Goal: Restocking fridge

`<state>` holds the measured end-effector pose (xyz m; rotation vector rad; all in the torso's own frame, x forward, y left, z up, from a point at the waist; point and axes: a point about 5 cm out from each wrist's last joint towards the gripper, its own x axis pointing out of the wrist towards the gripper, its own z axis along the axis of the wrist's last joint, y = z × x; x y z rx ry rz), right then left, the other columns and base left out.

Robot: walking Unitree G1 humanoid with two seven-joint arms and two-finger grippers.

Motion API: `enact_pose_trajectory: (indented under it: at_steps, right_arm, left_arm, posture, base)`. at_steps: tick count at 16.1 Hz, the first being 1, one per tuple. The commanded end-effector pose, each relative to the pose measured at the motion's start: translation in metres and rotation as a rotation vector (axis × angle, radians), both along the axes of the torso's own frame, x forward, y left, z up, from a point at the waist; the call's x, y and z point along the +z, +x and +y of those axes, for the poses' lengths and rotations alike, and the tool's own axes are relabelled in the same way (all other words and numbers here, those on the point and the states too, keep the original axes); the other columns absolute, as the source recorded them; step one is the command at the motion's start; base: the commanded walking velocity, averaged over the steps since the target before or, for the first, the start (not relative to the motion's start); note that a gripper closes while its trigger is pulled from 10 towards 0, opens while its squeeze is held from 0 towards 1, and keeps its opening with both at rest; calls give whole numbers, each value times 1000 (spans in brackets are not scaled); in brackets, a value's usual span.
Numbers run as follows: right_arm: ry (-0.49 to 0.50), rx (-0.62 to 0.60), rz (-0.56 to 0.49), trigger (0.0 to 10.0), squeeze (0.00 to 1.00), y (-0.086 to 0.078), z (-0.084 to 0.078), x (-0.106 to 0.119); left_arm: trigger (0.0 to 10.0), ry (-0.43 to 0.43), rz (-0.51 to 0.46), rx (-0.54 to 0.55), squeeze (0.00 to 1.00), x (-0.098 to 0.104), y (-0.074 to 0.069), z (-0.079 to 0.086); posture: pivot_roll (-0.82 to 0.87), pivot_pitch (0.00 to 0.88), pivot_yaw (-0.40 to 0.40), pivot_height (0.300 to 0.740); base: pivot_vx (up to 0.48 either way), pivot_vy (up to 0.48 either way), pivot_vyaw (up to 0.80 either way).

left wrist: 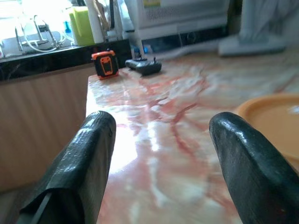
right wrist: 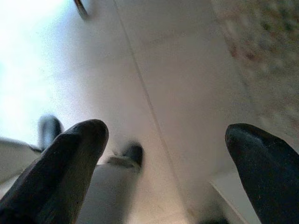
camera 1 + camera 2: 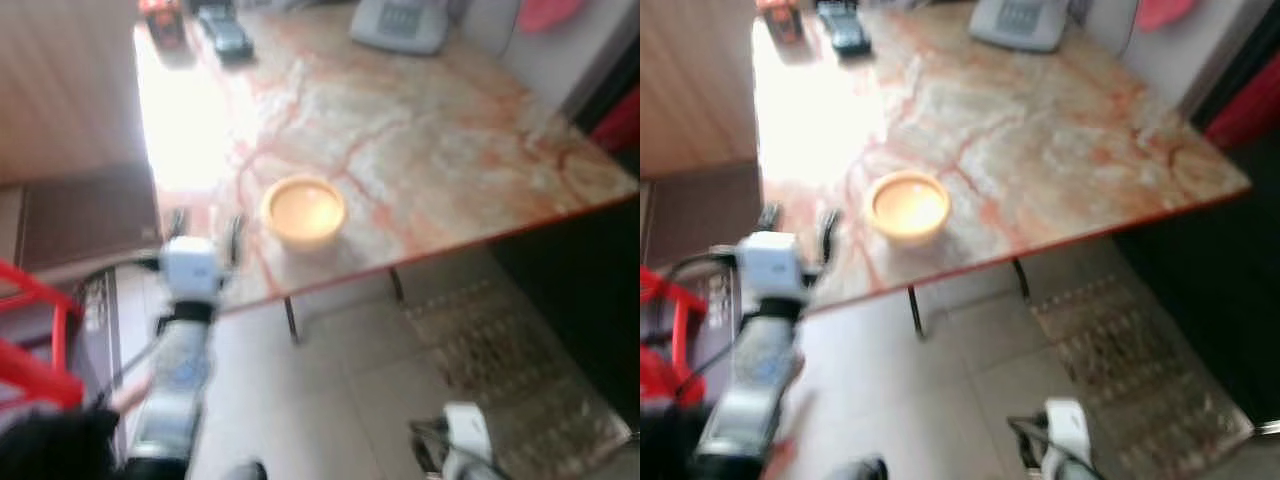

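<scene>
An orange bowl (image 3: 303, 210) stands near the front edge of a marble table (image 3: 430, 130). My left gripper (image 3: 205, 226) is raised at the table's front left corner, just left of the bowl, open with nothing between its fingers (image 1: 88, 158). In the left wrist view the bowl's rim (image 1: 271, 121) shows beside one finger. My right gripper (image 2: 168, 163) hangs low over the tiled floor, open and empty. The right arm (image 3: 465, 435) appears at the bottom of the eye view.
At the table's far end lie an orange tape measure (image 1: 103, 63), a dark controller (image 1: 145, 66) and a grey device (image 3: 400, 22). A red frame (image 3: 35, 330) stands at my left. A patterned rug (image 3: 510, 370) lies on the floor at right, beside the table legs (image 3: 290, 320).
</scene>
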<state>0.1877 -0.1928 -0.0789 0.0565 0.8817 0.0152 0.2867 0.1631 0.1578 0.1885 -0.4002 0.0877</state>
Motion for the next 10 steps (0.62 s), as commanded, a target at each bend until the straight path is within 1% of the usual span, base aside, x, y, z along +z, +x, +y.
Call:
enact_pose_trajectory:
  at_steps: [1, 5, 6, 7, 8, 9, 10]
  right_arm:
    - [-18, -21, 46, 10000, 0, -15, -11, -6]
    - [-19, -18, 48, 10000, 0, -15, -11, -6]
    - [-19, -18, 49, 10000, 0, -15, -11, -6]
    - [-19, -19, 49, 10000, 0, -15, -11, -6]
    - [-19, -20, 49, 10000, 0, -15, -11, -6]
    - [-18, -20, 50, 10000, 0, -15, -11, -6]
    - [-18, -23, 50, 10000, 0, -15, -10, -6]
  left_arm:
    - [10000, -8, -26, -37, 0, 6, 0, -12]
    - [10000, -10, -35, -33, 0, 8, 0, -11]
    - [10000, -38, -38, -21, 0, 8, 0, -10]
    - [10000, -103, -18, -12, 0, 5, 0, -8]
    - [10000, -174, 17, -36, 0, 1, 1, -10]
    - [10000, -190, 37, -55, 0, -3, 2, -12]
    - [10000, -252, 82, -71, 0, -10, 3, -14]
  posture:
    - [-6, 184, -61, 740]
    - [-6, 185, -62, 740]
    - [-7, 185, -60, 740]
    - [-7, 184, -60, 740]
    - [-5, 184, -60, 740]
    - [-4, 183, -59, 740]
    - [-7, 181, -58, 740]
  base:
    - [292, 0, 0]
    - [292, 0, 0]
    - [0, 0, 0]
    - [0, 0, 0]
    - [0, 0, 0]
    - [0, 0, 0]
    - [0, 0, 0]
